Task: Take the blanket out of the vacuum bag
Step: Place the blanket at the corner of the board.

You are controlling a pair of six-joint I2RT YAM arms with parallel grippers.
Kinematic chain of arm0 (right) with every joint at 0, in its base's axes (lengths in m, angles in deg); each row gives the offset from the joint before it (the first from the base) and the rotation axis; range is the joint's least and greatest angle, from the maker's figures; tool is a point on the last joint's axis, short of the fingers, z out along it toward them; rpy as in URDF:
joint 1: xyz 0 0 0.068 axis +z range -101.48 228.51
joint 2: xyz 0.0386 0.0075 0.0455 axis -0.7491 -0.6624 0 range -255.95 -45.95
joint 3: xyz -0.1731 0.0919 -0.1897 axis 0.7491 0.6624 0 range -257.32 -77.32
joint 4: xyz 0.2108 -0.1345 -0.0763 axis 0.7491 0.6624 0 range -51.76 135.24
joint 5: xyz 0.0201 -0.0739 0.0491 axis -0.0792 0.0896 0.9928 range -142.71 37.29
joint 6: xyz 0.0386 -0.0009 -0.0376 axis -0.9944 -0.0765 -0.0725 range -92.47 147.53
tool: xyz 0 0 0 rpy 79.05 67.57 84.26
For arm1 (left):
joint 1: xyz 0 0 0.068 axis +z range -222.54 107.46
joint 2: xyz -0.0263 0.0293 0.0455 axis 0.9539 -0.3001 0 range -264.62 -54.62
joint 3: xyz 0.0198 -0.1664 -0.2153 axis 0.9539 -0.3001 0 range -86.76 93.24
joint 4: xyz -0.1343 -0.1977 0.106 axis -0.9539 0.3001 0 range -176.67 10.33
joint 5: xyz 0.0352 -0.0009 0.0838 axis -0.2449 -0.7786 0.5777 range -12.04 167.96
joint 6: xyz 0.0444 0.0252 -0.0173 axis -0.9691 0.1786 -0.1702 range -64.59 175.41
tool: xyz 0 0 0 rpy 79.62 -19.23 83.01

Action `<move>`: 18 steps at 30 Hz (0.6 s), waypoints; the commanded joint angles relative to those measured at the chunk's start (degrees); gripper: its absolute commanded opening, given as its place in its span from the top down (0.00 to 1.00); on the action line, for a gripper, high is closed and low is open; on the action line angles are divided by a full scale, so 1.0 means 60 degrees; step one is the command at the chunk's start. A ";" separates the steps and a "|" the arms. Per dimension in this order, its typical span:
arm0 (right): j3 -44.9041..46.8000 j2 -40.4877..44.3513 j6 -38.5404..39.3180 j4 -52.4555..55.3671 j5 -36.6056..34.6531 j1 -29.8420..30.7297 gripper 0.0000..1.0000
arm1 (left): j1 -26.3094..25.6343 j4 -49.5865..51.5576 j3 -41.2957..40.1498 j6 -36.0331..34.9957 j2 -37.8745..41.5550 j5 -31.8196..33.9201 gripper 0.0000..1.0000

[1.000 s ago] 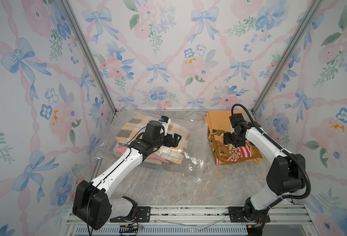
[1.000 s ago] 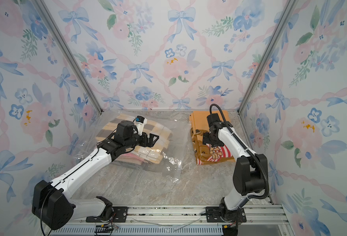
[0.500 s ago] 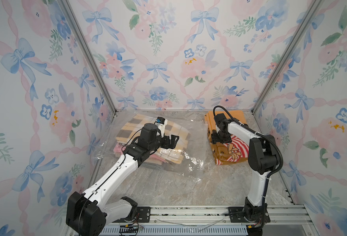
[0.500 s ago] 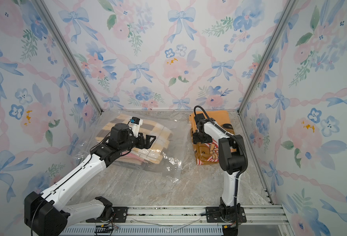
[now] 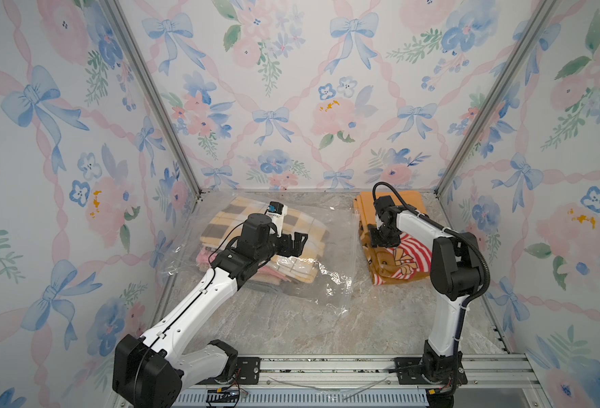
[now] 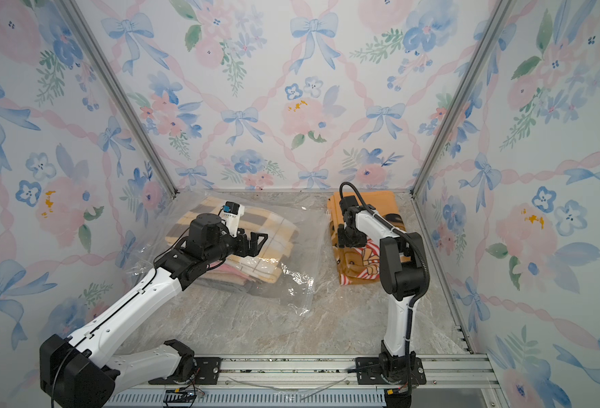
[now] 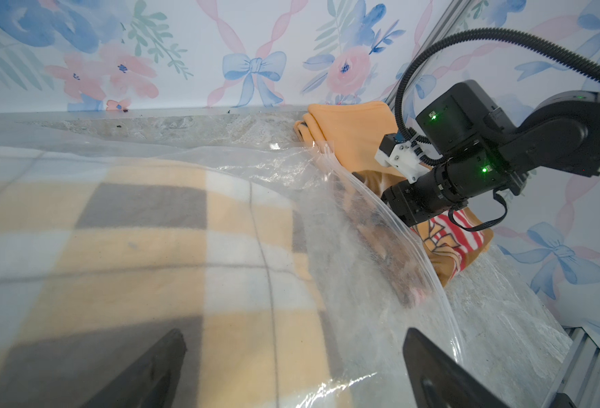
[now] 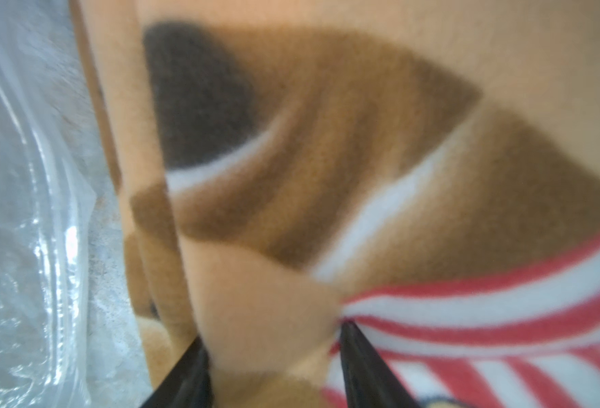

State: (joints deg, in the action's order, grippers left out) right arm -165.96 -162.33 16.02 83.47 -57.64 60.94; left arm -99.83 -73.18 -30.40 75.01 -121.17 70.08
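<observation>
The vacuum bag (image 5: pixel 330 282) lies flat on the marble table (image 5: pixel 291 328), and a plaid blanket (image 5: pixel 305 226) sits folded inside it, on top of other folded cloth. The orange blanket (image 5: pixel 390 268), with its red and white stripes, is outside the bag and just beside the bag's zip edge; the two are touching or nearly so.

The left gripper (image 5: pixel 301 244) hovers over the bag, above the plaid blanket, with its jaws spread wide and nothing between them. In the left wrist view its two black fingers (image 7: pixel 150 371) stand far apart over the clear film. Compared with a second ago it has barely moved.

The right gripper (image 5: pixel 383 243) is down on the orange blanket, at the side nearest the bag. In the right wrist view a bunched fold of orange fleece fills the gap between its fingertips (image 8: pixel 353 353), and the stripes pucker where they meet one tip, so the jaws are pinching cloth. A second ago the right arm's elbow stood well away from the bag. Now the arm stands almost upright and closer to it, and the gripper has moved slightly toward the bag.
</observation>
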 commanded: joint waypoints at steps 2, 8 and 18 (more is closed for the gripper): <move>0.0264 -0.0174 -0.0221 -0.0183 0.0124 -0.0561 0.46 | 0.0078 0.0039 -0.0164 -0.0015 0.0144 0.0039 0.02; 0.0212 -0.0245 -0.0056 -0.0281 0.0025 -0.1115 0.47 | 0.0076 0.0029 -0.0154 0.0045 0.0232 0.0008 0.02; 0.0165 -0.0053 0.0121 -0.0553 0.0096 -0.1364 0.46 | -0.0254 0.0138 0.0347 0.0250 -0.0463 -0.0742 0.02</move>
State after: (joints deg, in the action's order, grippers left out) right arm -165.41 -162.35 16.11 80.65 -55.78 52.79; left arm -100.22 -73.02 -30.27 75.47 -122.11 67.75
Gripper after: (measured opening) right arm 0.534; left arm 0.979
